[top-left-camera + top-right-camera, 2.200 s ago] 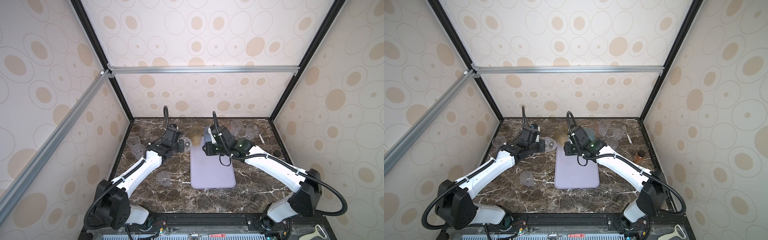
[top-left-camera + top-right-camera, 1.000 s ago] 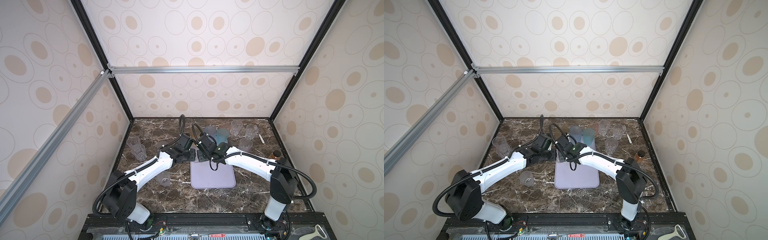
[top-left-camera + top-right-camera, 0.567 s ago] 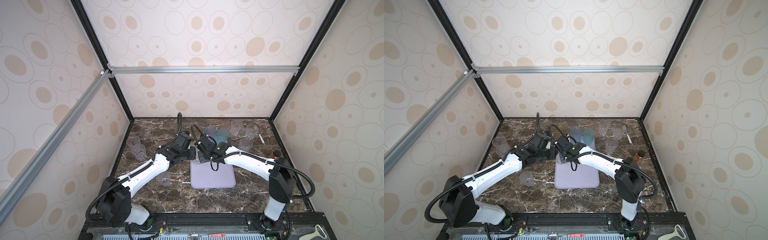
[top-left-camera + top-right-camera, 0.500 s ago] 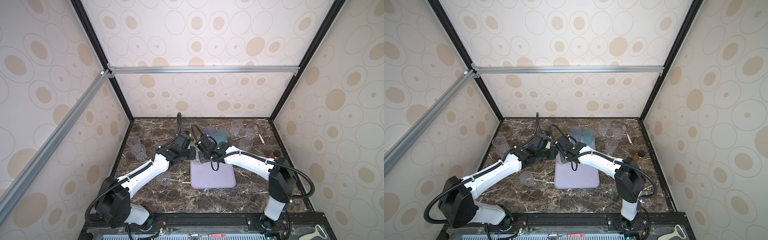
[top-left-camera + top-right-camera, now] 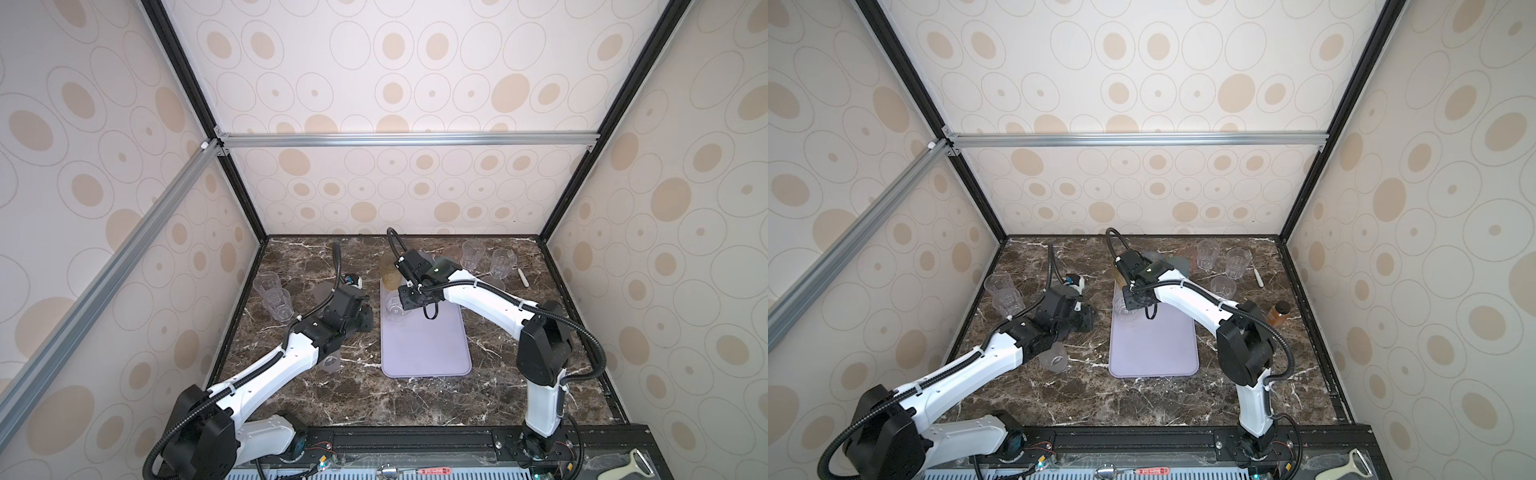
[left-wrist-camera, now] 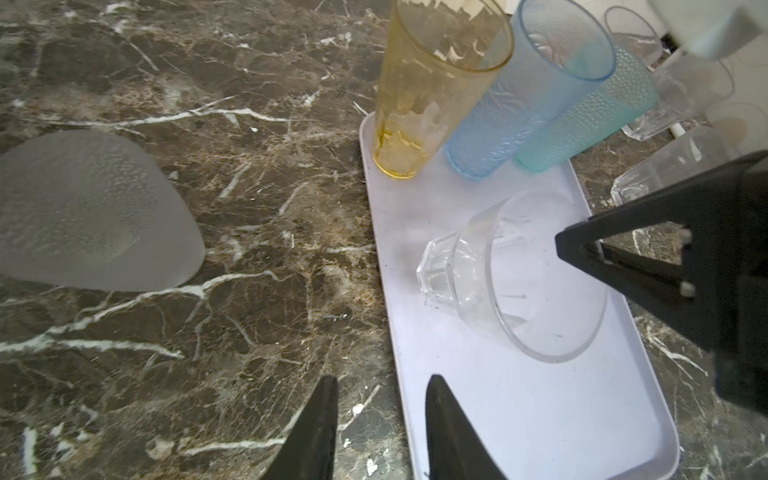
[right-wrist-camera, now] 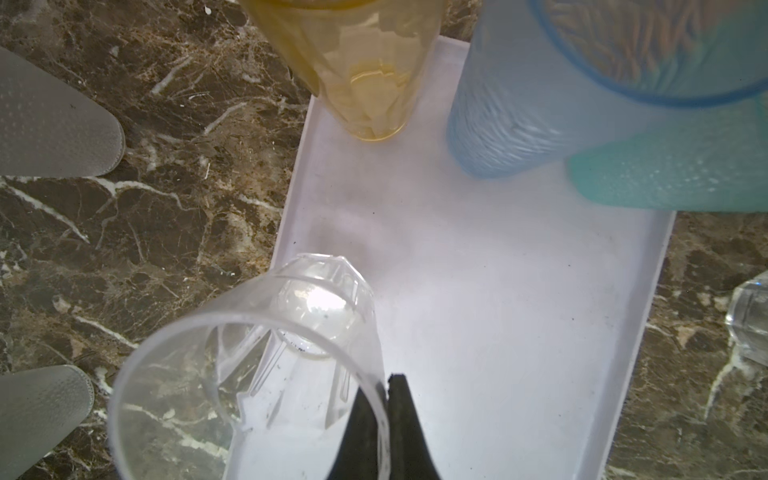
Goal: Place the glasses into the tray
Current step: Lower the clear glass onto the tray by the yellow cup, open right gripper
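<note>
Right gripper [image 7: 386,415]: jaws pinching the thin rim of clear glass [image 7: 249,374], which has a faceted base and is tilted over the tray [image 7: 498,291] by its left edge. Left gripper [image 6: 380,432]: jaws spread, empty, at the tray's left rim. Tray is smooth lavender with a low rim. Amber glass [image 6: 428,91], ribbed blue glass [image 6: 519,104] and pebbled teal glass [image 6: 590,120] stand at its far end. Frosted glass [image 6: 83,208] on marble [image 6: 249,291], left of tray.
</note>
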Controlling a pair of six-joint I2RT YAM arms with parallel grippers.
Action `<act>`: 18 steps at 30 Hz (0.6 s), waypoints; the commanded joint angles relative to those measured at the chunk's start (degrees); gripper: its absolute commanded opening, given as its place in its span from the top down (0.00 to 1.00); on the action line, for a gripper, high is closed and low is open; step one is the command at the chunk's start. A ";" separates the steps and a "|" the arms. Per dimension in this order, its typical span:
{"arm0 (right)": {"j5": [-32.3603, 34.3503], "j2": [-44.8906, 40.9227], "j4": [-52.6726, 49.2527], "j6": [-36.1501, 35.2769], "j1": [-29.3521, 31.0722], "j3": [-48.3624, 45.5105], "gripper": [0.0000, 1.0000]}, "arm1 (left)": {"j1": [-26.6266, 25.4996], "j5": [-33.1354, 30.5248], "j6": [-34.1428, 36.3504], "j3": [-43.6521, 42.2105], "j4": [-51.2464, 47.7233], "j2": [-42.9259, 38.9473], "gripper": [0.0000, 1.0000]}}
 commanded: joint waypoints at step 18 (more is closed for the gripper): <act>-1.37 9.94 -6.64 -0.61 -1.49 11.97 1.00 | 3.90 -6.20 5.14 -9.49 12.62 -7.86 0.51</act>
